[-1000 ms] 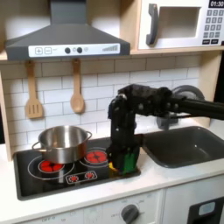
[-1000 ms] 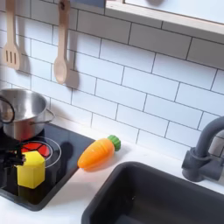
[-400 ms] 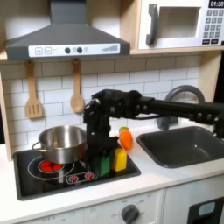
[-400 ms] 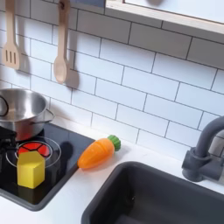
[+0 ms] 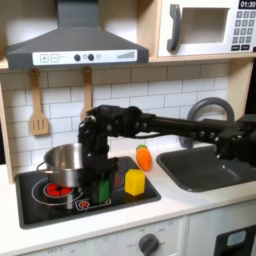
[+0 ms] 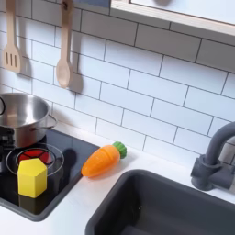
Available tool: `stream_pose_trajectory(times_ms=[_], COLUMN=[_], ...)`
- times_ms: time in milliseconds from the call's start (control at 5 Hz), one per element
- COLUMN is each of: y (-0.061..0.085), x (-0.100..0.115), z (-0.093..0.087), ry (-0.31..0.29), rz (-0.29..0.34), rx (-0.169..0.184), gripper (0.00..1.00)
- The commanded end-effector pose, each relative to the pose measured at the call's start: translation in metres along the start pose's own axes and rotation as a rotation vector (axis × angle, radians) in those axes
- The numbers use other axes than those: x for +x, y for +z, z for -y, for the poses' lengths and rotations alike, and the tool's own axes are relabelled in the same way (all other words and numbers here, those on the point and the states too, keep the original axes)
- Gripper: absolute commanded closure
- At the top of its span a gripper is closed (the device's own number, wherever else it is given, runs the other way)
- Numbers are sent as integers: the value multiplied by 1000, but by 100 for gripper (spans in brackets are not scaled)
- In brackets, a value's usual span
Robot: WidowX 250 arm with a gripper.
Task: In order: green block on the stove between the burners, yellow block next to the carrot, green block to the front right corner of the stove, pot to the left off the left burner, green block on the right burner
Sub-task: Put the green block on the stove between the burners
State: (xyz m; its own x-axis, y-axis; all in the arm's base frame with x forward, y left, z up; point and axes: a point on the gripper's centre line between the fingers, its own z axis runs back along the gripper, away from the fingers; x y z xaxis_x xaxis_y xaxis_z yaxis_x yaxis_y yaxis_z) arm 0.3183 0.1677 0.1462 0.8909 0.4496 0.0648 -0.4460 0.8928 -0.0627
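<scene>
On the stove's (image 5: 45,205) left burner sits the pot (image 5: 70,162) — not yet slid off. Between the burners, the gripper (image 5: 100,186) looks clamped on the green block (image 5: 103,188). Further right, the yellow block (image 5: 134,181) rests near the carrot (image 5: 145,157).

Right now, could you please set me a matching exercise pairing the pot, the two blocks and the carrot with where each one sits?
Things:
1. pot
2. yellow block
3. carrot
4. green block

Places:
A. on the white counter, beside the stove
B. at the tip of the gripper
C. over the left burner in the first exterior view
D. on the stove, nearest the carrot

Pairs: 1-C; 2-D; 3-A; 4-B
</scene>
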Motion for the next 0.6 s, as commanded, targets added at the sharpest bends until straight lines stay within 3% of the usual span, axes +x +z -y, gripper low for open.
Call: stream_pose_trajectory(times_ms=[0, 400], y=[-10, -9], x=[-8, -10], z=[-1, -8], ry=[-17, -29], rz=[-24, 2], rx=[16, 34], gripper=[100, 100])
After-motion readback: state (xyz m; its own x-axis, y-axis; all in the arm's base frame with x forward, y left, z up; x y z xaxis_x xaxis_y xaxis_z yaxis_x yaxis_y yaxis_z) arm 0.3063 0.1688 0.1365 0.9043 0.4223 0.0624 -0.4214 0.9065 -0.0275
